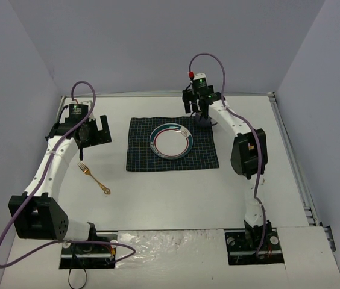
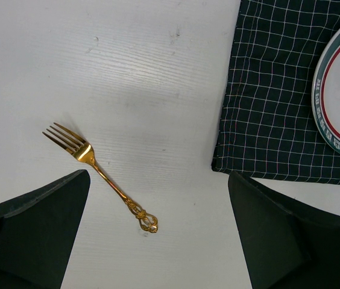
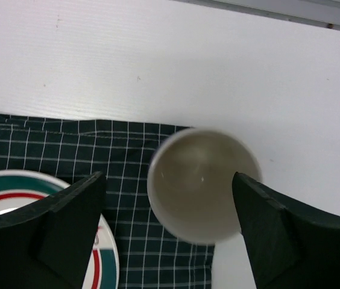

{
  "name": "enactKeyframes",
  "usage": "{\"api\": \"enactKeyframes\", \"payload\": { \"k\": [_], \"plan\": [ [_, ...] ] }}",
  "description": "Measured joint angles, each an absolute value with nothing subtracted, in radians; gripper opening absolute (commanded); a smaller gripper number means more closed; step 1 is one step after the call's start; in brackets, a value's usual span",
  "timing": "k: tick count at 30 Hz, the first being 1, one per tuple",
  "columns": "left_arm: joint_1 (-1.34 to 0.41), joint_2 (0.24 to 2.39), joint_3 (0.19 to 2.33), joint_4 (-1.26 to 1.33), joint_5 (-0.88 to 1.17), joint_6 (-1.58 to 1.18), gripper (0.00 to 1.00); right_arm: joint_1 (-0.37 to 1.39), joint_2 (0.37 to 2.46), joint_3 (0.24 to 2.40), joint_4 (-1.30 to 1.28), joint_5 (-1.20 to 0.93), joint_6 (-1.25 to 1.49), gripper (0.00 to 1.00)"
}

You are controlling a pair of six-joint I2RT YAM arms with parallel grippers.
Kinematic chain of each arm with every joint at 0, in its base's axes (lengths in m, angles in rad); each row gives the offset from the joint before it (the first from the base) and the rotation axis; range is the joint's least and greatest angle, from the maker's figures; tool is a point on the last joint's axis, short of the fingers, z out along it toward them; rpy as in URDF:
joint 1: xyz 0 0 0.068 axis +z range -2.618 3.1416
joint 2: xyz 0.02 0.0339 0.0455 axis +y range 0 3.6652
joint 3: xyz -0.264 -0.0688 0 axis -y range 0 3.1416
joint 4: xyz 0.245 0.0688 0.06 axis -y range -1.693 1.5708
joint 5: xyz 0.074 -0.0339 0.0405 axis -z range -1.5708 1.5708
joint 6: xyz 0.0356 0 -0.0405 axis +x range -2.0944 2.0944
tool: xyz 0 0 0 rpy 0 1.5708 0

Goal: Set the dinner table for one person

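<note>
The white dinner table (image 1: 158,198) carries a dark checked cloth (image 1: 140,158) with a green-and-red-rimmed plate (image 1: 155,142) on it. A gold fork (image 1: 94,179) lies on the bare table left of the cloth, tines away from me. My left gripper (image 1: 95,133) is open and empty above the table; in the left wrist view (image 2: 158,178) the fork (image 2: 100,177) lies by the left finger. My right gripper (image 3: 169,176) is open over a grey empty cup (image 3: 203,183) at the cloth's far right corner (image 3: 67,150). The cup is partly hidden in the top view.
Grey walls enclose the table on three sides. A metal rail (image 1: 290,156) runs along the right edge and metal edging (image 3: 278,9) along the back. The plate's rim (image 3: 13,180) lies just left of the right gripper's left finger.
</note>
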State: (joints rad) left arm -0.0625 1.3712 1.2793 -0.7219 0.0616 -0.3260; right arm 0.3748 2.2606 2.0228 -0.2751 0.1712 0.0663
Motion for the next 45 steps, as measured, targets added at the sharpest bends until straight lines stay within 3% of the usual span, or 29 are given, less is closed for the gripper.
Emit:
{"api": "enactKeyframes", "payload": {
  "k": [2,4,9,16,24,33,41,45],
  "plan": [
    [-0.061,1.371,1.279,-0.722,0.059,-0.326,0.97,0.375,2.189,1.968,-0.277,0.178,0.059,0.98],
    [-0.058,1.371,1.279,-0.723,0.054,-0.327,0.97,0.375,2.094,1.907,-0.279,0.186,0.055,1.0],
    [-0.056,1.372,1.279,-0.728,0.031,-0.34,0.97,0.375,1.812,1.72,-0.235,0.197,0.064,1.0],
    [-0.052,1.377,1.265,-0.726,-0.032,-0.399,0.97,0.398,1.34,1.217,-0.146,0.157,0.164,1.0],
    [-0.046,1.339,1.045,-0.697,-0.105,-0.566,0.94,0.423,0.981,0.845,-0.082,0.064,0.269,1.0],
    [-0.044,1.324,0.815,-0.607,-0.136,-0.746,0.74,0.424,0.789,0.73,-0.044,-0.043,0.284,1.0],
    [-0.023,1.329,0.774,-0.55,-0.182,-0.815,0.48,0.424,0.719,0.684,-0.044,-0.089,0.274,1.0],
    [-0.014,1.343,0.756,-0.509,-0.186,-0.825,0.44,0.424,0.698,0.673,-0.043,-0.103,0.267,1.0]
  ]
}}
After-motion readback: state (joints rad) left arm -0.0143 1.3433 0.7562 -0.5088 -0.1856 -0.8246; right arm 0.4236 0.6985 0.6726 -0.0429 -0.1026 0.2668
